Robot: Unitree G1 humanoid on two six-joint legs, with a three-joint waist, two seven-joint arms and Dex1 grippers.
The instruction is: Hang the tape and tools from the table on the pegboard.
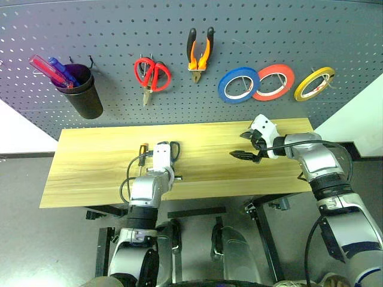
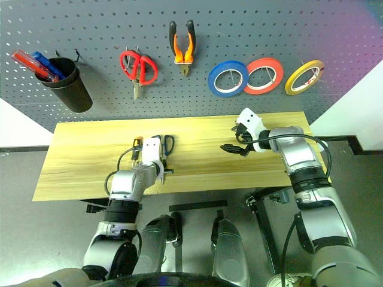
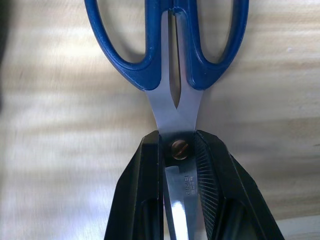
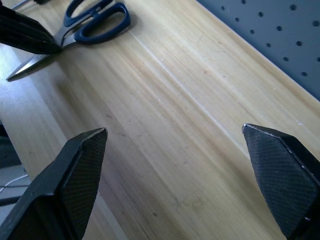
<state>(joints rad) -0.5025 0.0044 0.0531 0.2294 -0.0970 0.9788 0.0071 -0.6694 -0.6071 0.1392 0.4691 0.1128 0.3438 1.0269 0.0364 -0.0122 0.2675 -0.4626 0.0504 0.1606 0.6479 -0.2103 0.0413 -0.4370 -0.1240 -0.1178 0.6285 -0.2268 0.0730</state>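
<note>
Dark blue-handled scissors (image 3: 172, 107) lie flat on the light wooden table (image 1: 90, 173). My left gripper (image 3: 177, 145) is shut on them at the pivot screw, and their handles (image 1: 175, 147) point toward the pegboard (image 1: 108, 36). An orange-and-black screwdriver (image 1: 142, 155) lies just left of that gripper. My right gripper (image 1: 240, 146) hangs open over the table's right half with nothing between its fingers (image 4: 82, 170). The orange-and-black pliers (image 1: 200, 55) and the blue tape (image 1: 238, 85) hang on the pegboard.
Also on the pegboard hang a black cup (image 1: 81, 91) with red and blue sticks, red scissors (image 1: 151, 76), a red tape roll (image 1: 273, 82) and a yellow tape roll (image 1: 314, 83). Bare wood lies between my two grippers.
</note>
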